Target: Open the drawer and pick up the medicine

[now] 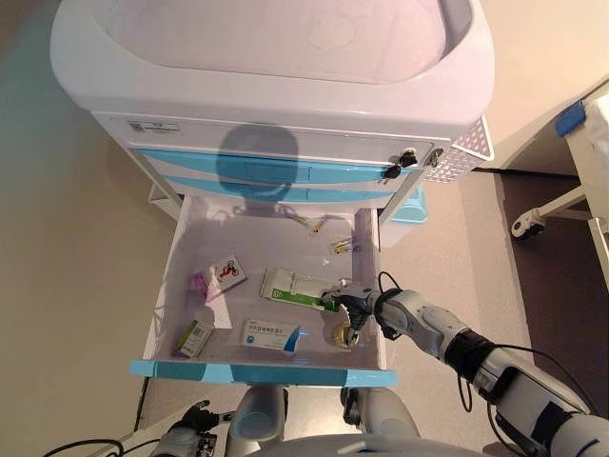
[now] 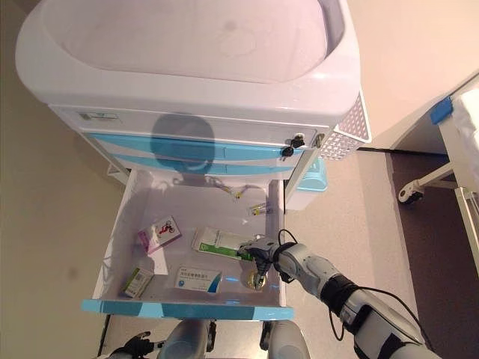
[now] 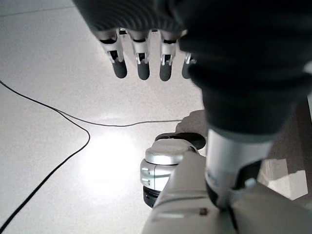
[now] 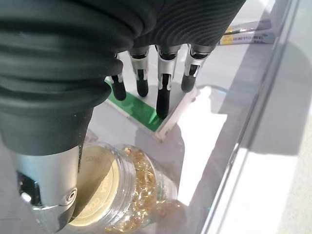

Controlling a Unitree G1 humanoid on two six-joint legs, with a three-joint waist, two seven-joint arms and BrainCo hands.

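The cart's lower drawer [image 1: 173,286] stands pulled out. In it lie a green and white medicine box [image 1: 290,288], a clear bottle of yellow capsules [image 1: 341,333], a white and blue box [image 1: 269,334], a small green box [image 1: 195,337] and a pink and white box [image 1: 220,276]. My right hand [image 1: 353,307] is inside the drawer at its right side. In the right wrist view its straight fingers [image 4: 163,97] hang over the corner of the green box [image 4: 141,111], and its thumb rests against the bottle [image 4: 129,195]. It holds nothing. My left hand [image 3: 141,63] hangs open over the floor.
The white cart [image 1: 285,86] has shut blue drawers with key locks [image 1: 400,167] above the open one. Small loose items [image 1: 324,227] lie at the drawer's back. A blue bin [image 1: 411,205] hangs on the cart's right side. A wheeled bed frame [image 1: 525,224] stands at the right.
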